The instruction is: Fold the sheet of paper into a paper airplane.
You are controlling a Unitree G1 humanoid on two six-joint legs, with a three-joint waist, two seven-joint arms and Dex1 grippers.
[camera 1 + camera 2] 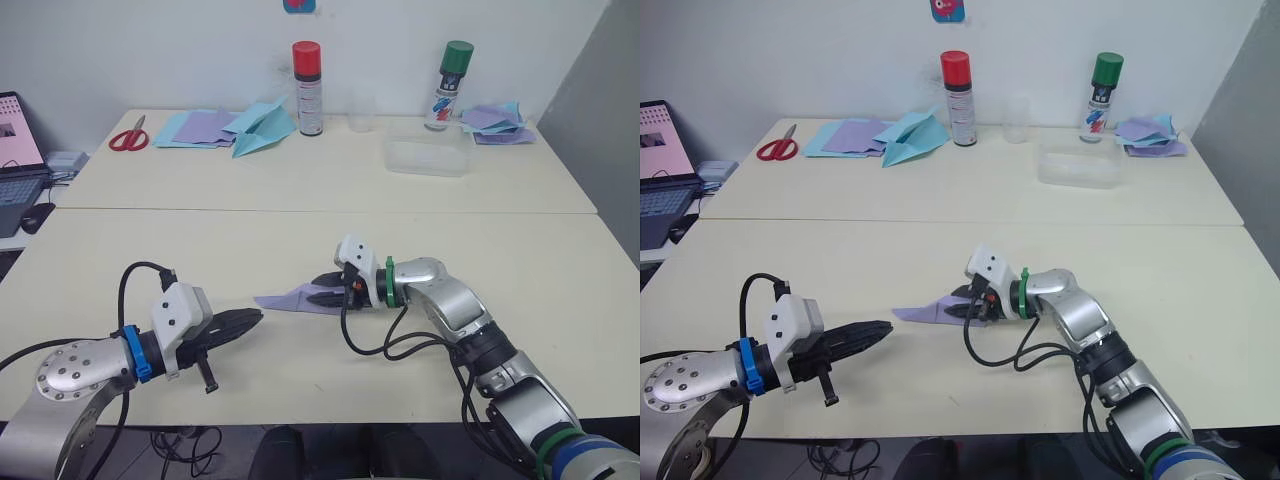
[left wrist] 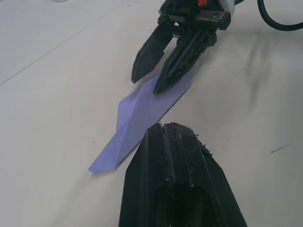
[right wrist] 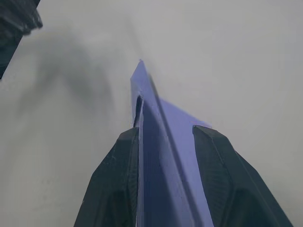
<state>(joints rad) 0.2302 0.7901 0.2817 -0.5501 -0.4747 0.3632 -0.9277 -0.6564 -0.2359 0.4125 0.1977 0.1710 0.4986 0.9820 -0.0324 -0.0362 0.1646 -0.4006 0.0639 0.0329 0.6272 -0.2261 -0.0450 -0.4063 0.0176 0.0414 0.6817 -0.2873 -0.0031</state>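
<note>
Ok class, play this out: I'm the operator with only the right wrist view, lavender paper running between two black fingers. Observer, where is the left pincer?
Observer: The left pincer is shut, to the robot's left of the paper airplane, apart from its nose.
Operator: Is my right pincer clamping it?
Observer: No. The right pincer is open, one fingertip on the paper, the other off its edge.
Operator: Any model to copy?
Observer: A light-blue paper airplane lies on the far table, beside a red-capped can.

No text, number or brand is legible; the labels on the red-capped spray can (image 1: 308, 92) and the green-capped spray can (image 1: 445, 90), upper centre, are indistinct.
</note>
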